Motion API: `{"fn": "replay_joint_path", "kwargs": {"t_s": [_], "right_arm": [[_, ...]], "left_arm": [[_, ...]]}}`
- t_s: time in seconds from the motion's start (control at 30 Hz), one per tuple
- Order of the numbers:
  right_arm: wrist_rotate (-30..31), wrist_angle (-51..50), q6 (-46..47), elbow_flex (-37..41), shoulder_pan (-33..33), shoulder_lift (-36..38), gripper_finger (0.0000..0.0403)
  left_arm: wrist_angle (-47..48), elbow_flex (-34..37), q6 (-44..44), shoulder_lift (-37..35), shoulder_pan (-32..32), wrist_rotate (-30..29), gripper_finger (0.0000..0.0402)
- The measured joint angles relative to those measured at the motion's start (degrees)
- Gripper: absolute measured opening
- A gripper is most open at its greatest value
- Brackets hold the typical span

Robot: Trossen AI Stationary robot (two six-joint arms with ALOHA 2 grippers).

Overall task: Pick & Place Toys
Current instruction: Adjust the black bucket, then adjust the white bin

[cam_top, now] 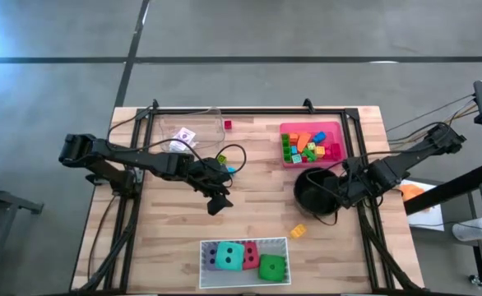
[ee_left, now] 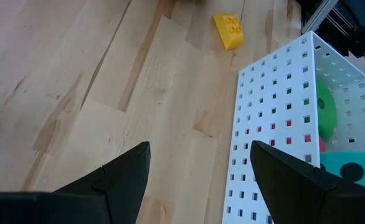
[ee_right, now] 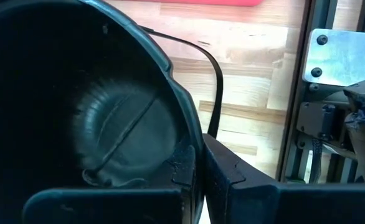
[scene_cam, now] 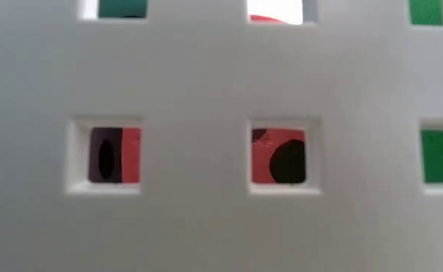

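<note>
Four soft dice, purple [cam_top: 218, 256], teal [cam_top: 234, 256], red [cam_top: 250, 250] and green [cam_top: 271, 267], lie in the white perforated tray [cam_top: 245, 242] at the table's near edge. A yellow block [cam_top: 298, 231] lies loose on the wood, and a red block [cam_top: 227, 125] sits at the far side. My left gripper [cam_top: 219, 201] hovers open over bare table, left of the yellow block [ee_left: 228, 31] and beyond the tray's wall [ee_left: 276, 124]. My right gripper [cam_top: 340, 191] is shut on the black pot [cam_top: 315, 193] at the table's right. My right gripper has the pot's rim [ee_right: 185, 134] between its two fingers, one finger inside [ee_right: 108, 205] the pot and the other outside [ee_right: 245, 186]. The fingers come from above, pointing steeply down, on the side of the pot nearest the table's right edge.
A pink tray [cam_top: 334, 126] full of bright blocks stands at the far right. A clear tray [cam_top: 204, 119] holding cards stands at the far left. The pot's thin wire handle [ee_right: 217, 81] hangs outside its rim. The tray's white wall [scene_cam: 206, 75] fills the low view; dice show through its holes.
</note>
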State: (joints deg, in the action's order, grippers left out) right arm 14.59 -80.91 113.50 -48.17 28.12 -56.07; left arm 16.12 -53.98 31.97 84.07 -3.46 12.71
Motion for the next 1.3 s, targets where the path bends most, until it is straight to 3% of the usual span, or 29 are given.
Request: {"fn": "replay_joint_path", "kwargs": {"t_s": [0.43,1.03,1.3], "right_arm": [[-0.1,0.0,-0.9,-0.1,0.0,0.6,0.0015],[-2.5,-1.8,-1.1,-0.4,0.0,1.3,0.0184],[1.0,-7.1,-3.2,-8.9,0.1,-0.3,0.0228]], "left_arm": [[-0.2,0.0,1.1,0.0,0.0,0.0,0.0278],[-0.2,0.0,1.1,0.0,0.0,0.0,0.0278],[-0.2,0.0,1.1,0.0,0.0,0.0,0.0278]]}}
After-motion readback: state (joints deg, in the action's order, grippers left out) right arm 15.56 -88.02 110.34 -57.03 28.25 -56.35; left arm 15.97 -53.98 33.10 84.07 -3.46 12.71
